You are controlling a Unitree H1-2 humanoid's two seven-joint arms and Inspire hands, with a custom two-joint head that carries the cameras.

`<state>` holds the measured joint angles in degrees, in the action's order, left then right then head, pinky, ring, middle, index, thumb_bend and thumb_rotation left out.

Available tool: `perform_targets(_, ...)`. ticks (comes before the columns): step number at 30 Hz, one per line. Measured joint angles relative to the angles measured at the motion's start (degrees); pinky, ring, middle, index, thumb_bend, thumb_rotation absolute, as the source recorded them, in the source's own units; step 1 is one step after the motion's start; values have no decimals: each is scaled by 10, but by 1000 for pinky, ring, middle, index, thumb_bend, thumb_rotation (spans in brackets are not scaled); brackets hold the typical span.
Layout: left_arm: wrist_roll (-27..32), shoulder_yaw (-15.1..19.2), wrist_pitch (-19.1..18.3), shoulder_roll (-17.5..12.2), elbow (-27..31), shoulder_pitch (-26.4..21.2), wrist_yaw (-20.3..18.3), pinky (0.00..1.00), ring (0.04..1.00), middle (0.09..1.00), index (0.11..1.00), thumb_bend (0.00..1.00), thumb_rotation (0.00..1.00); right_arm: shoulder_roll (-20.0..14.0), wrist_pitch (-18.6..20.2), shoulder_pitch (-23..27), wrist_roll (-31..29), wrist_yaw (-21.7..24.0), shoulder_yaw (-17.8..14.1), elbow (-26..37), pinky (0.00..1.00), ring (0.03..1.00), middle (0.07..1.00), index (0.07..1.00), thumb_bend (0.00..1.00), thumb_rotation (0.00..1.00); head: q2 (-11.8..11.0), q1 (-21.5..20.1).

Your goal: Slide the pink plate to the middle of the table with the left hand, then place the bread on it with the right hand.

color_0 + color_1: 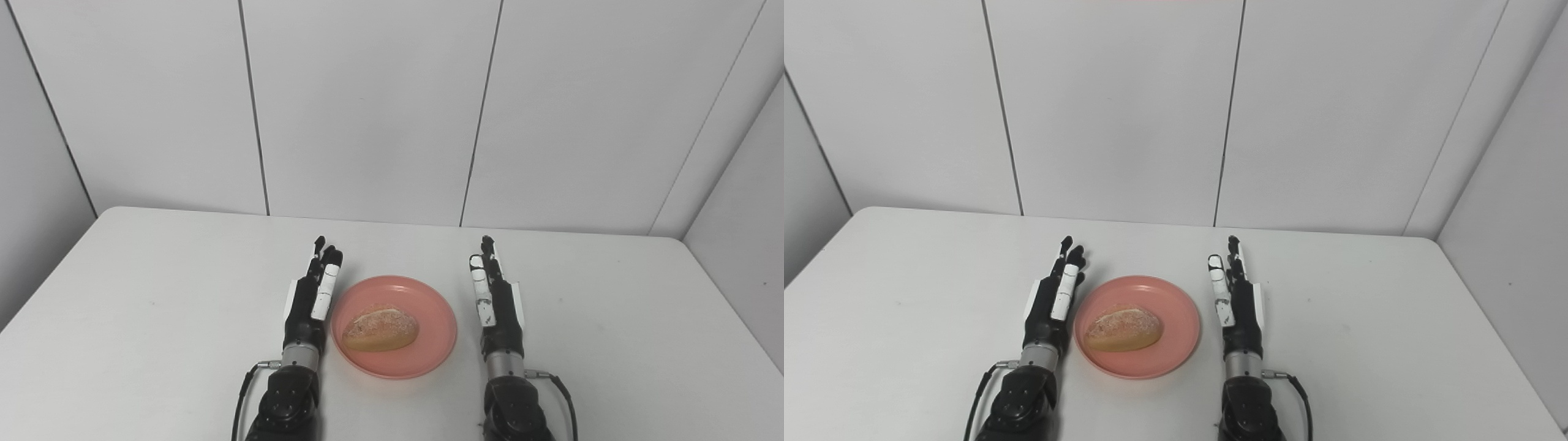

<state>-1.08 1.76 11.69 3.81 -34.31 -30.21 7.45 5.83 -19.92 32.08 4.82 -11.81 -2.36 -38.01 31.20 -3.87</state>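
Both hands flat, flanking pink plate (429, 358) holding bread (380, 329).

Both forearms run out of the picture at the bottom edge, so nothing beyond the forearms shows. The worktop (153, 294) is cut by the left, right and bottom edges. The bread (381, 328) covers part of the pink plate (429, 306) beneath it. The left robot hand (312, 300) and right robot hand (496, 303) stand edge-on, palms unseen.

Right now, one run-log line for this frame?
bread: on pink plate | plate: mid-table, between hands | left hand: open, beside plate | right hand: open, apart from plate | task: looks done
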Motion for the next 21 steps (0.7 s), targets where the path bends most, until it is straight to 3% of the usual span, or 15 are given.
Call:
perform_targets(5, -29, -9, 8, 0, 0, 2, 28, 959, 977, 964, 977, 782, 923, -1, 0, -1, -7, 7, 2, 0, 1000, 1000, 976, 959, 876, 1000, 0, 0)
perform_targets(13, -46, -14, 30, 2, 0, 7, 41, 1000, 993, 972, 984, 750, 959, -3, 2, -3, -26, 22, 3, 2, 1000, 1000, 985, 969, 868, 1000, -1, 3)
perform_targets(21, -48, -16, 30, 5, 6, 9, 41, 1000, 1000, 975, 974, 805, 971, -4, 17, -4, -28, 25, 1, 5, 1000, 1000, 988, 962, 859, 1000, -1, 2)
